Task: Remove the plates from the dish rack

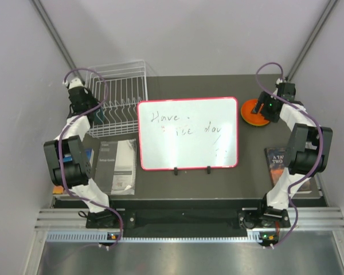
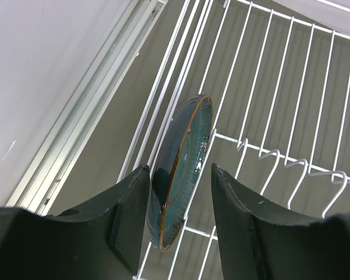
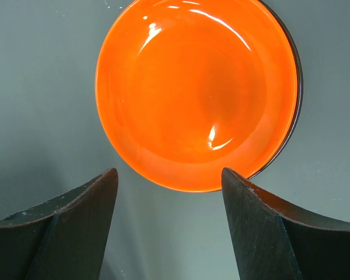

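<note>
The white wire dish rack (image 1: 123,91) stands at the table's back left. A teal-blue plate (image 2: 184,157) with a brown rim stands on edge against the rack's wires (image 2: 280,154). My left gripper (image 2: 179,168) is open and straddles this plate: its left finger lies close against the plate, while a gap shows at the right finger. From the top view the left gripper (image 1: 95,114) is at the rack's front left corner. An orange plate (image 3: 195,87) lies flat on the table at the back right (image 1: 252,112). My right gripper (image 3: 169,170) hovers open above its right edge, holding nothing.
A red-framed whiteboard (image 1: 187,133) with handwriting lies in the middle of the table. Booklets (image 1: 117,163) lie in front of the rack, and a book (image 1: 275,160) lies near the right arm. A dark rim (image 3: 296,87) shows under the orange plate's right edge. Walls close in on both sides.
</note>
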Available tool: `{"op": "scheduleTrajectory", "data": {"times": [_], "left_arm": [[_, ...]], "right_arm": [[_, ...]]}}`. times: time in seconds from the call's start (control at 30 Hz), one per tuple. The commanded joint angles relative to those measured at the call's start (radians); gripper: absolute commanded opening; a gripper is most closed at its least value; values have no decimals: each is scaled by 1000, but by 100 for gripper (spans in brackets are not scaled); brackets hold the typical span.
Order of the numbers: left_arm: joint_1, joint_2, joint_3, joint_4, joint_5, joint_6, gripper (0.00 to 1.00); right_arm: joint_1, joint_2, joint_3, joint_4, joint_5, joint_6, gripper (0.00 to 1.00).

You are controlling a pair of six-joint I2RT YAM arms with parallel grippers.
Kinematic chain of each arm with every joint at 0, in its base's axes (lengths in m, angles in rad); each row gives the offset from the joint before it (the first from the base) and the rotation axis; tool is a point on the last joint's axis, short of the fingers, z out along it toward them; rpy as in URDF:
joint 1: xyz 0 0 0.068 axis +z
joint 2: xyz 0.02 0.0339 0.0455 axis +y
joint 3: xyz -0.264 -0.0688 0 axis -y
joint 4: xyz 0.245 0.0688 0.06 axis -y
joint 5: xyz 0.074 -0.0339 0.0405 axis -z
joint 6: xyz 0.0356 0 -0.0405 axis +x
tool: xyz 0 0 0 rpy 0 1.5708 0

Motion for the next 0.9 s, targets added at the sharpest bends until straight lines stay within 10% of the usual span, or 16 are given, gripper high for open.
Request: {"op": "scheduleTrajectory", "data": {"times": [0.0,0.37,0.57,0.87], "left_arm": [[-7,27,-1,30,-26,11,51],[-12,68,6,63,-66,32,47],[-20,56,-10,102,-61,51,0],[-58,-11,-30,156,-57,126,0]], "right_arm": [[10,3,1,35,-8,-13,72],[8,21,24,26,-2,-12,72],[8,24,30,22,-3,-9,71],[13,9,45,2,9,-18,71]]}}
